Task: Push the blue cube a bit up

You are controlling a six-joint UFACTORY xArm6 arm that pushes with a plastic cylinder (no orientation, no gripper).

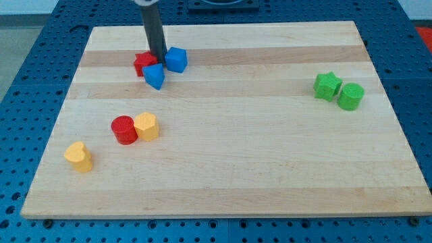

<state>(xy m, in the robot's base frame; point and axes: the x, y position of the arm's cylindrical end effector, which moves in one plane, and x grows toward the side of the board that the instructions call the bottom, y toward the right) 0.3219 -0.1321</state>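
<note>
Blue cube (177, 59) sits near the view's top, left of centre, on the wooden board (229, 169). Our rod (154, 30) comes down just to its left — my tip (160, 59) ends right beside the cube's left face, looks like contact but we cannot tell for sure. No jaws on this rig, so nothing opens or closes and the tip holds nothing; it only presses sideways against blocks.

The tip lands in a tight cluster of three: blue cube on the right, a red block (143, 63) on the left partly hidden behind the rod, shape unclear, and a second blue block (154, 76), wedge-like, just below the tip. That lower blue block touches the red one and sits just beside the cube's lower left corner.

Well apart, toward the view's bottom left: a red cylinder (123, 129) touching a yellow block (146, 126) on its right, and a yellow heart-like block (79, 156) further down-left, alone.

Far on the view's right — a green star (327, 86) with a green cylinder (350, 96) just beside it, to its lower right.
</note>
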